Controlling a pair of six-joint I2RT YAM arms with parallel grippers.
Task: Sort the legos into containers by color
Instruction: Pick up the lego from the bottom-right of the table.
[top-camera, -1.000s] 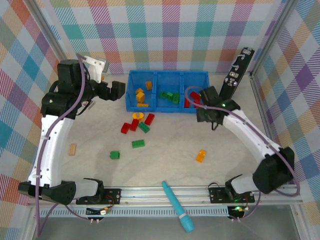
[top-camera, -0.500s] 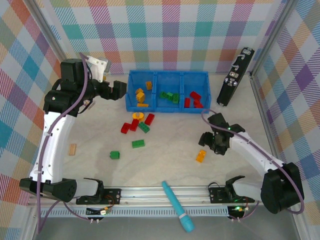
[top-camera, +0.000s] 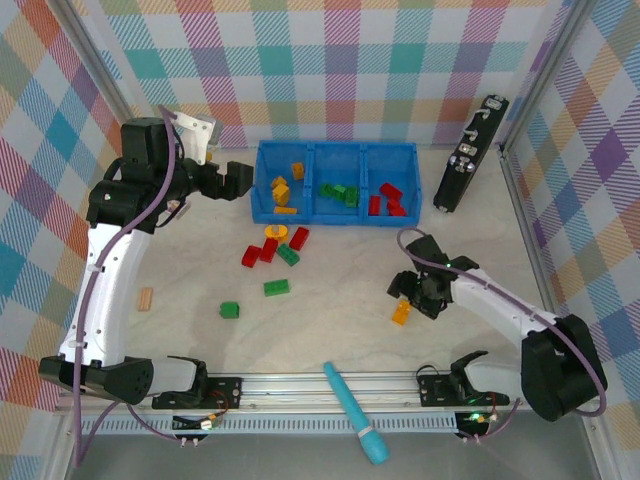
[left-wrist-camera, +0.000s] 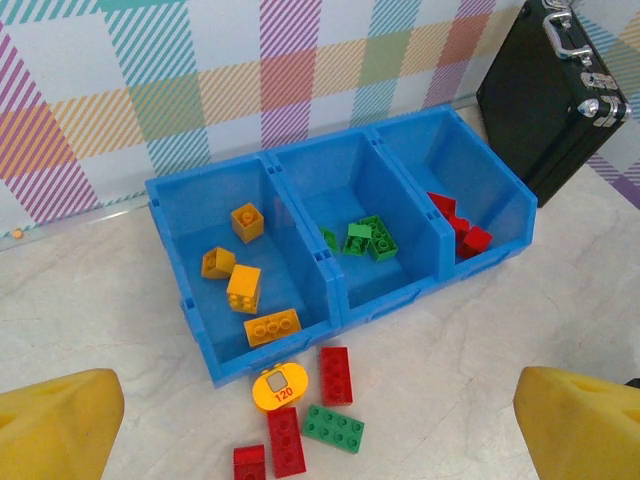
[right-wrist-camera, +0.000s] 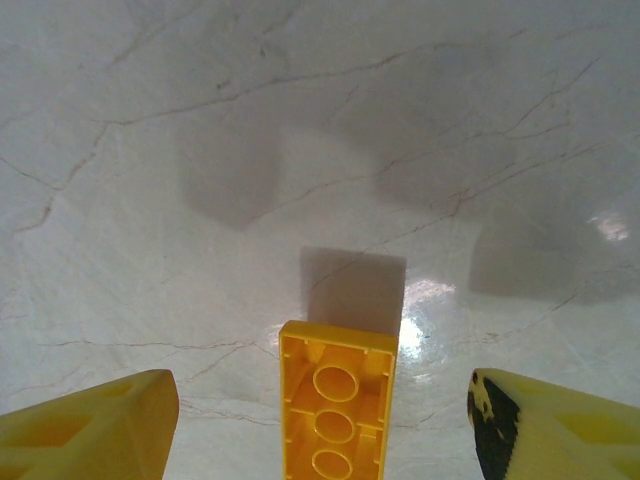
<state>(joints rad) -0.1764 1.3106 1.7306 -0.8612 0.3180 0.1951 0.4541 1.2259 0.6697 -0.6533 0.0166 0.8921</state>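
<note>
blue tray (left-wrist-camera: 395, 295) at bench (top-camera: 340, 330) rear, three compartments: left four yellow-orange legos (left-wrist-camera: 243, 288), middle about three green (left-wrist-camera: 370, 238), right about three red (left-wrist-camera: 460, 228). right jaws spread, straddling upturned yellow-orange brick (right-wrist-camera: 335, 405) well in front of tray's right end, likely lined up for pickup. left jaws released, empty, beside tray's left end. loose before tray: three red (top-camera: 268, 249), three green (top-camera: 276, 288), one yellow disc (left-wrist-camera: 280, 388).

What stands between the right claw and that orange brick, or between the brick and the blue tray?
Nothing visible. The orange brick lies on bare table between the open jaws of the right gripper. Toward the blue tray, loose bricks lie flat on the table; a lifted brick would likely pass over them.
</note>
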